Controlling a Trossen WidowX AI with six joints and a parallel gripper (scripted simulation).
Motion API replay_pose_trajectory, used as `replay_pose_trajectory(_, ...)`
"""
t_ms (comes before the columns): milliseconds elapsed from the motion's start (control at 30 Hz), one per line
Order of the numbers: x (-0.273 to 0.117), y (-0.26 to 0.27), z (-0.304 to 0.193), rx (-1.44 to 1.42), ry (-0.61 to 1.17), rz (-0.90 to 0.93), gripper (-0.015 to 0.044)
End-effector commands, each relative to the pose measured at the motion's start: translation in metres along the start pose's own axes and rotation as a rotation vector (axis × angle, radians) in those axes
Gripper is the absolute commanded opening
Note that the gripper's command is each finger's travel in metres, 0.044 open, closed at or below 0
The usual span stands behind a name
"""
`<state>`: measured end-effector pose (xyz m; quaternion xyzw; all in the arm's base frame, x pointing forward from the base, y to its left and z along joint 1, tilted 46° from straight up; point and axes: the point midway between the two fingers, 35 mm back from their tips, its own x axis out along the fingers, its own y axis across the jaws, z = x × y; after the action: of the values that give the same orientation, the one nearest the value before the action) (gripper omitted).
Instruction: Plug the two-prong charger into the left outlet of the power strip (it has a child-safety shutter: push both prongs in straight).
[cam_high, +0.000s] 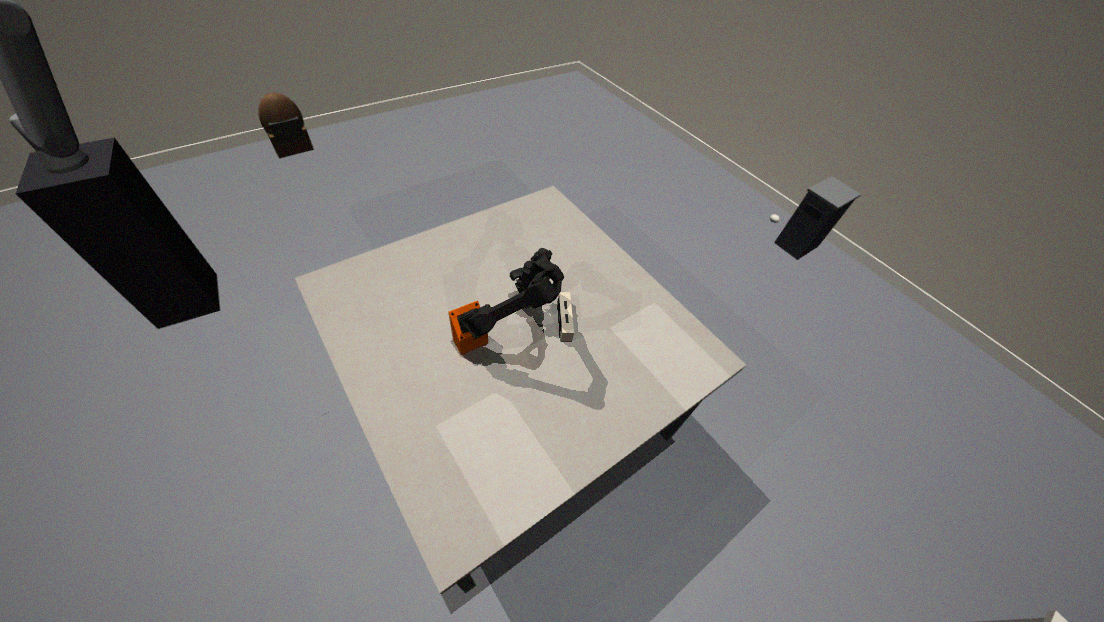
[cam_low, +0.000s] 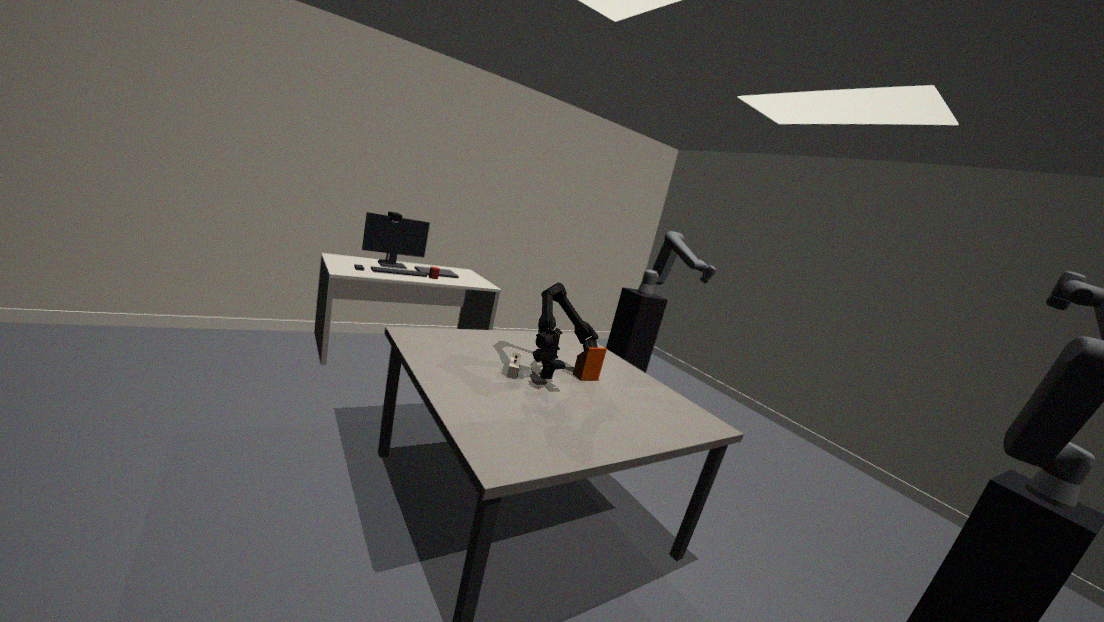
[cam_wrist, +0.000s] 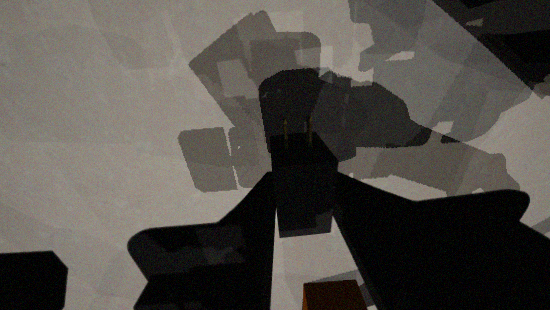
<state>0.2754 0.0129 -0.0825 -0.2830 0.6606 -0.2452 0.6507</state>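
My gripper (cam_wrist: 296, 175) (cam_low: 546, 373) is shut on the dark charger (cam_wrist: 305, 200), held over the table. The charger's two thin brass prongs (cam_wrist: 285, 134) point away from the fingers, toward the top of the wrist view. The white power strip (cam_high: 567, 332) (cam_low: 512, 372) lies on the table, to the right of the arm in the top view and left of the gripper in the exterior view. Dark outlet openings show on its top. I cannot make out the strip in the wrist view. The arm hides the charger in the top view, and it is too small to tell in the exterior view.
An orange block (cam_high: 473, 345) (cam_low: 591, 364) (cam_wrist: 332, 295) stands at the arm's base. Shadows of the arm fall across the table (cam_high: 370, 339) (cam_low: 502, 432). A white desk (cam_low: 336, 265) with a monitor (cam_low: 395, 234) stands far behind. Grey arms on dark pedestals stand beyond the table.
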Motion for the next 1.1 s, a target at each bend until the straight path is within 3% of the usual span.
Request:
replay_pose_trajectory(0,0.002,-0.01,0.003,0.11,-0.003,0.001,0.0)
replay_pose_trajectory(533,0.013,-0.044,0.011,0.486,0.003,-0.001,0.0)
replay_pose_trajectory(1067,0.012,-0.054,0.028,0.499,0.003,-0.001,0.0)
